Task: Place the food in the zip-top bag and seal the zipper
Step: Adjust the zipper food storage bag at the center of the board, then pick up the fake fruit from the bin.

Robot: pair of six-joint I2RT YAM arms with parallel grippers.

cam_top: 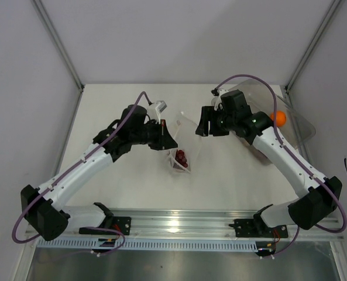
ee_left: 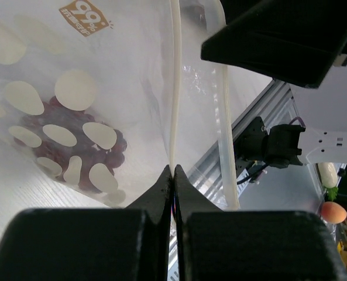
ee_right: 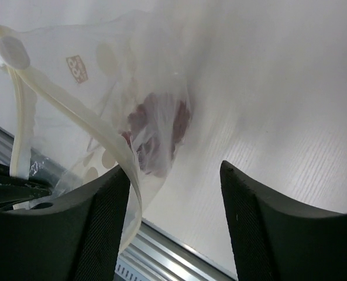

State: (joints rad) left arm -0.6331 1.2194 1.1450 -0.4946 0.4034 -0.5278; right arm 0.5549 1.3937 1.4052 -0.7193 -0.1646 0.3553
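Note:
The clear zip-top bag (cam_top: 184, 146) hangs above the table centre, its mouth held up. My left gripper (cam_top: 168, 140) is shut on one zipper strip (ee_left: 174, 88) of the mouth. A bunch of dark red grapes (cam_top: 181, 158) lies in the bag's bottom; it also shows in the left wrist view (ee_left: 74, 149) and in the right wrist view (ee_right: 158, 132). My right gripper (cam_top: 203, 127) is open and empty, just right of the bag's mouth, with the other zipper strip (ee_right: 74, 111) curving past its left finger (ee_right: 94, 234). An orange ball (cam_top: 278, 118) sits at the right.
A rigid clear plastic bin (cam_top: 290, 126) stands at the right behind my right arm, with the orange ball in it. An aluminium rail (cam_top: 179, 225) runs along the near table edge. White walls close in the table on the left, back and right.

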